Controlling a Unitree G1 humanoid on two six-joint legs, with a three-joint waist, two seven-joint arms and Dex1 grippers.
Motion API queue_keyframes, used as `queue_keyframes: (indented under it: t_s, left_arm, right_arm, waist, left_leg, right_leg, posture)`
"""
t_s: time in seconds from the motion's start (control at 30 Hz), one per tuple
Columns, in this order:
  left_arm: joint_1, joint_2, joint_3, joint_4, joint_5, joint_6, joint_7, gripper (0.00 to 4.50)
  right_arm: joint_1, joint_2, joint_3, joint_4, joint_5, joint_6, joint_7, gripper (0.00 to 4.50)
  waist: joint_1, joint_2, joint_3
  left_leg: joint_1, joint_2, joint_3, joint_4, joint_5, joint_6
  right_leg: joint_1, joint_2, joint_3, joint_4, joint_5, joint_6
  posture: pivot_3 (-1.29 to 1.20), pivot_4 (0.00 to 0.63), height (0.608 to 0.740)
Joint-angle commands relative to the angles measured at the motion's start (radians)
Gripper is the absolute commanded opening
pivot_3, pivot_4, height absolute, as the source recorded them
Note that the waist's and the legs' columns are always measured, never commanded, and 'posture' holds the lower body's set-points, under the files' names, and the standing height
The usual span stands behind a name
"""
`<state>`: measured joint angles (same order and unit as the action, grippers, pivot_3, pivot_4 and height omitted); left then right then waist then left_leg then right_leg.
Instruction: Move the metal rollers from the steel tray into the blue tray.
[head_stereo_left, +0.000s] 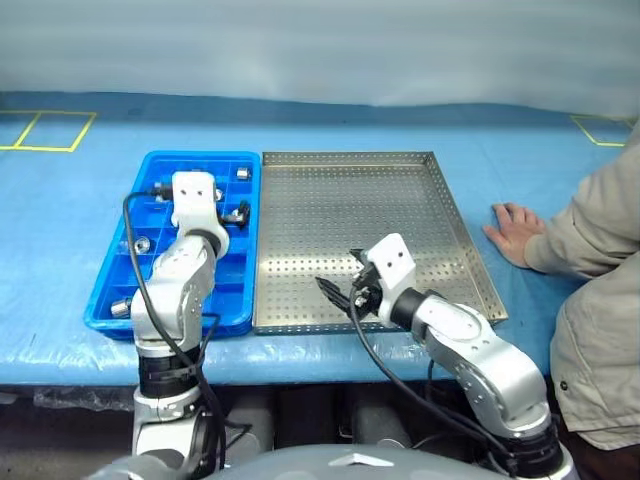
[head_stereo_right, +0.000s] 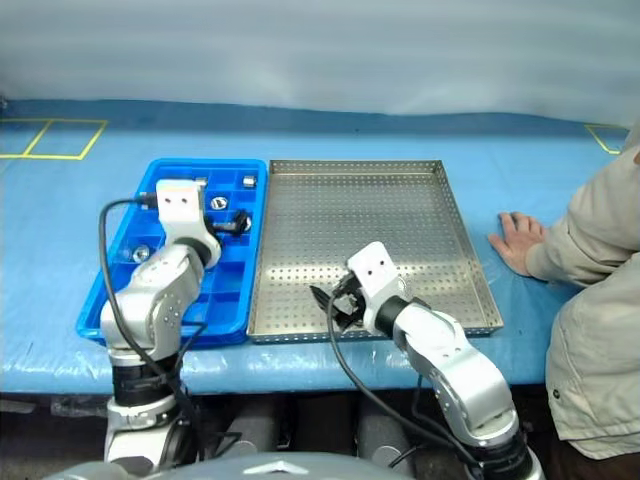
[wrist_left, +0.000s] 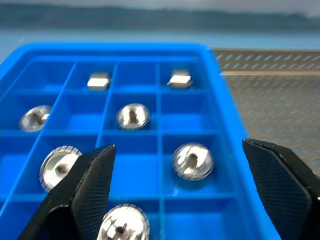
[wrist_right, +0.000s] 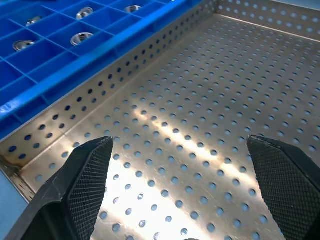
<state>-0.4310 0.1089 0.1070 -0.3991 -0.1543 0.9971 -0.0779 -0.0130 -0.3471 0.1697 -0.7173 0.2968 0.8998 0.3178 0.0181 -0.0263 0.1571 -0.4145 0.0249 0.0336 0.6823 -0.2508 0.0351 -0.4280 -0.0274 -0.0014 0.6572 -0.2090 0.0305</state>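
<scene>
Both pincers empty, rollers being sorted into the blue tray.

Your left pincer (wrist_left: 175, 200) hangs over the blue tray (head_stereo_left: 150, 165) with its fingers spread wide and nothing between them, a roller (wrist_left: 192, 161) lying in the compartment just below (in my judgement it has been let go there, one piece per cell so they stay apart). More rollers sit in neighbouring cells. Your right pincer (wrist_right: 180, 200), just as wide and empty, points low over the steel tray (head_stereo_left: 455, 225), whose perforated floor carries no roller that you can see, but the move is not finished. A person's hand (head_stereo_left: 512, 228) rests on the bench (head_stereo_left: 60, 210) beside the steel tray.
</scene>
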Motion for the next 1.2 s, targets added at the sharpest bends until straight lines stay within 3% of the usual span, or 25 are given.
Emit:
queue_keyframes:
  t_s: [0.03,0.17,0.33,0.57,0.83,1.2]
  left_arm:
    - [-0.046,0.018,-0.089,0.024,-0.097,0.047,-0.139,4.47]
    - [-0.097,0.071,-0.225,0.082,-0.157,0.069,-0.297,4.47]
    - [-0.155,0.142,-0.416,0.205,-0.123,-0.024,-0.442,4.47]
    - [-0.248,0.117,-0.568,0.424,-0.060,-0.174,-0.565,4.47]
    - [-0.328,0.020,-0.632,0.600,0.019,-0.302,-0.613,4.47]
    - [-0.397,-0.038,-0.681,0.775,0.132,-0.382,-0.663,4.47]
  right_arm:
    - [0.044,-0.027,-0.065,-0.069,0.001,0.011,-0.019,4.50]
    - [0.115,-0.034,-0.126,-0.115,0.006,0.026,-0.046,4.50]
    - [0.205,-0.023,-0.183,-0.158,0.002,0.029,-0.084,4.50]
    - [0.255,0.000,-0.198,-0.188,0.001,0.025,-0.121,4.50]
    - [0.272,0.004,-0.197,-0.198,0.001,0.024,-0.134,4.50]
    - [0.274,0.013,-0.182,-0.203,0.001,0.020,-0.150,4.50]
  waist:
    - [-0.009,0.000,0.000]
    - [-0.031,0.000,0.000]
    - [-0.055,0.001,-0.001]
    - [-0.079,0.002,-0.001]
    - [-0.089,0.002,-0.001]
    - [-0.104,0.002,-0.001]
  left_leg:
    - [0.000,0.000,0.001,0.000,0.000,0.000]
    - [0.000,0.001,0.001,0.000,0.000,0.000]
    - [0.001,0.001,0.001,-0.001,0.000,0.000]
    - [0.001,0.001,0.003,0.000,0.000,0.000]
    - [0.001,0.001,0.003,-0.001,0.000,0.001]
    - [0.001,0.001,0.003,-0.001,-0.001,0.001]
  right_leg:
    - [0.000,0.000,0.001,0.000,0.000,0.000]
    - [-0.001,0.001,0.001,0.000,0.000,0.000]
    - [-0.001,0.002,0.002,0.001,-0.001,-0.001]
    - [-0.001,0.002,0.003,0.001,-0.001,-0.001]
    - [-0.002,0.002,0.004,0.001,-0.001,-0.001]
    - [-0.002,0.002,0.004,0.001,-0.001,-0.001]
  posture:
    - [-0.06,0.150,0.740]
    - [-0.10,0.150,0.740]
    - [-0.15,0.150,0.740]
    - [-0.19,0.150,0.740]
    - [-0.21,0.150,0.740]
    - [-0.24,0.150,0.740]
